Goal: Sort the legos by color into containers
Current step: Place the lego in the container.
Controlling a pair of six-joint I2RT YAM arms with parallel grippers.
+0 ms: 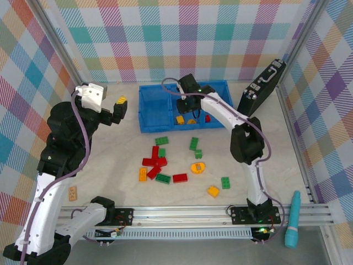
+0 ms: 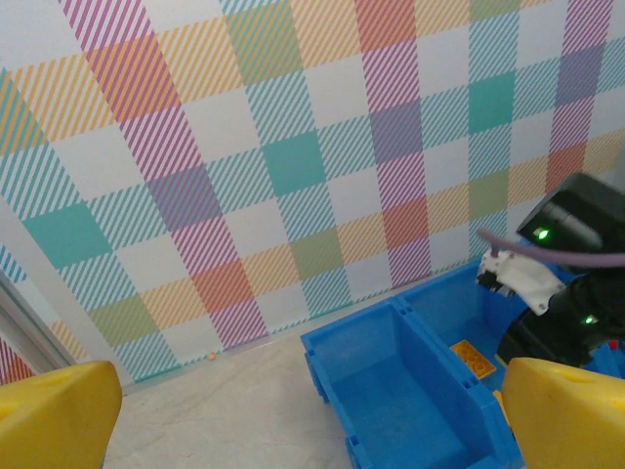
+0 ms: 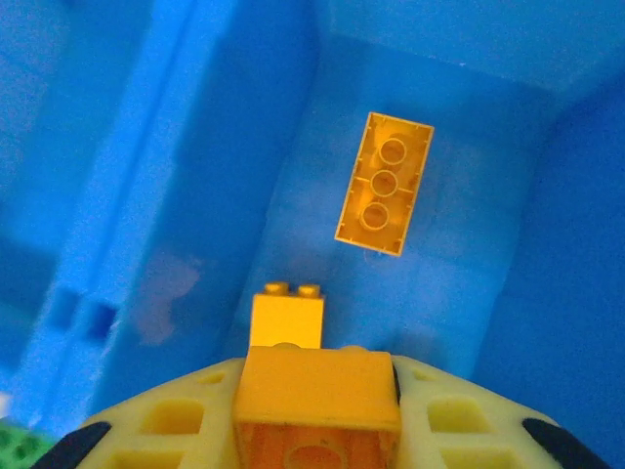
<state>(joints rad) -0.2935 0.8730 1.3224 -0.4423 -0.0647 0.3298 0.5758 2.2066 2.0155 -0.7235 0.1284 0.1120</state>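
Early stage, under a quarter done by my count. The right gripper (image 3: 317, 430) hangs over the middle compartment of the rectangular blue plastic bin (image 1: 154, 107), jaws closed on a yellow-orange studded plastic brick (image 3: 317, 386). It is not released yet, and I judge the drop comes next. On that compartment's floor lie a small yellow-orange square brick (image 3: 287, 318) and a long yellow-orange brick (image 3: 384, 183) showing three round tubes, likely underside up. One red brick (image 1: 208, 118) shows in the bin's right compartment. The bin's left compartment has nothing in it that I can see, so no green is sorted. The left gripper (image 1: 119, 106) is raised just left of the bin, yellow fingertips (image 2: 54, 415) wide apart with nothing between them. About a dozen loose bricks are left on the table in front of the bin: several green ones, e.g. the green brick nearest the bin's front wall (image 1: 161, 141), a red cluster (image 1: 154, 163), a flat red brick (image 1: 180, 178), a round yellow-orange piece (image 1: 197, 166), a yellow-orange brick beside the cluster (image 1: 143, 174) and another farthest from the bin (image 1: 213, 191). Hard to make out: the right arm covers part of the bin's middle and right compartments, so more bricks may sit there. The red brick is half behind the arm, and the red cluster overlaps — count unsure. The held brick is cut off at the wrist view's bottom edge, so its size is unclear. A black hard case (image 1: 262, 88) leans right of the bin and is not part of the sort.
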